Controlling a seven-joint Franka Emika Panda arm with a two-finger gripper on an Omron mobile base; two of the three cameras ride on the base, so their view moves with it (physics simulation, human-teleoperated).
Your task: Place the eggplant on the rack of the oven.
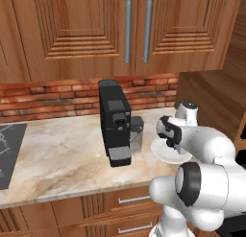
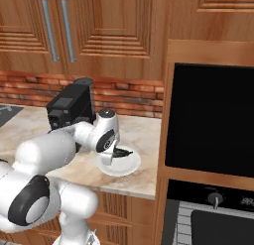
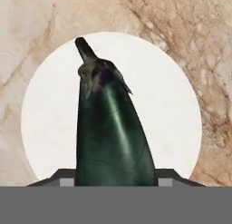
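Observation:
The eggplant (image 3: 113,132) is dark purple-black with its stem pointing away from the hand, over a white plate (image 3: 176,109). My gripper (image 3: 115,180) is shut on the eggplant, a finger tip (image 3: 65,178) against each side of its thick end. In the right base view the eggplant (image 2: 122,152) pokes out from under the hand above the plate (image 2: 126,165) on the counter. The black oven (image 2: 211,120) sits in the wooden column to the right, its front dark. The rack shows at the lower right, below the knob panel.
A black coffee machine (image 1: 115,128) stands on the marble counter (image 1: 57,154) just left of the plate. Below the oven is a black panel with a knob (image 2: 216,199). Wooden wall cabinets (image 1: 129,29) hang overhead. A dark cooktop (image 1: 7,154) lies at the far left.

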